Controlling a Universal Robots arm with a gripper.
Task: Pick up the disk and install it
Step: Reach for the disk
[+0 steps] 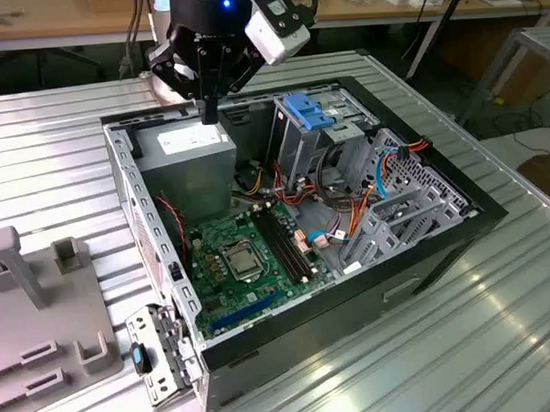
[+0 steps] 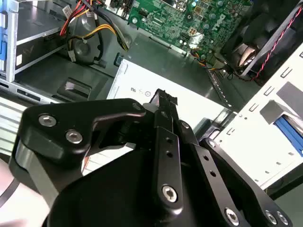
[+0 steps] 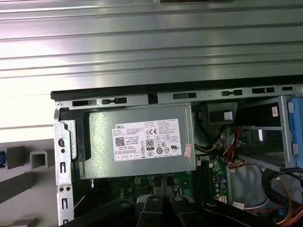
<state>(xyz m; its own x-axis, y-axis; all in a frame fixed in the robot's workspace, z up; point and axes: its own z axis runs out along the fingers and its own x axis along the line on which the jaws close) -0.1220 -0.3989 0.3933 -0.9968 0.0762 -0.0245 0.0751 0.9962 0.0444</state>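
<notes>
In the exterior view our hand (image 1: 210,113) hangs over the power supply (image 1: 199,144), pressed together, empty. In the first wrist view a cut-off blue sliver by the grey fixture (image 3: 40,159) may be the disk (image 3: 2,159).

- The gripper (image 1: 209,111) hangs directly above the power supply (image 1: 197,147), inside the computer case (image 1: 422,259).
- The motherboard (image 1: 245,262) lies below, nearer the camera.
- The drive cage (image 1: 307,136) stands toward the exterior view's right.
</notes>
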